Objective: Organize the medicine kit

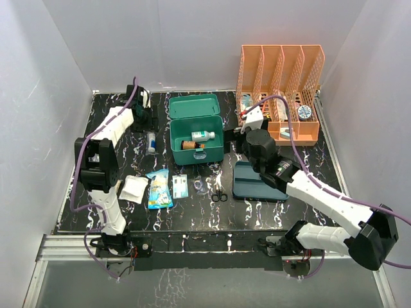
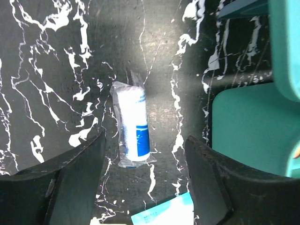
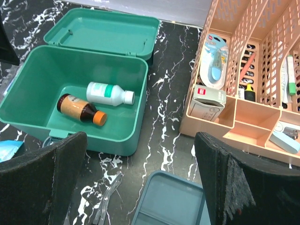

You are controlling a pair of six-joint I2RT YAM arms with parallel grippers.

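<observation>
The teal medicine kit [image 1: 215, 151] stands open at the middle back, its lid [image 1: 194, 106] folded back. A white bottle [image 1: 203, 136] and a brown bottle with an orange cap [image 1: 189, 145] lie inside, and both show in the right wrist view, white [image 3: 108, 93] and brown [image 3: 79, 108]. My left gripper [image 1: 146, 120] is open and empty above a wrapped white-and-blue roll [image 2: 133, 124] lying left of the kit [image 2: 248, 126]. My right gripper [image 3: 140, 178] is open and empty, hovering between the kit [image 3: 136, 117] and the rack.
An orange mesh rack [image 1: 280, 90] with small items stands at the back right. A blue-grey compartment tray [image 1: 257, 183] lies under the right arm. Scissors [image 1: 219, 192], a blue packet [image 1: 159, 188], a small card [image 1: 180, 186] and a white pad [image 1: 133, 189] lie in front of the kit.
</observation>
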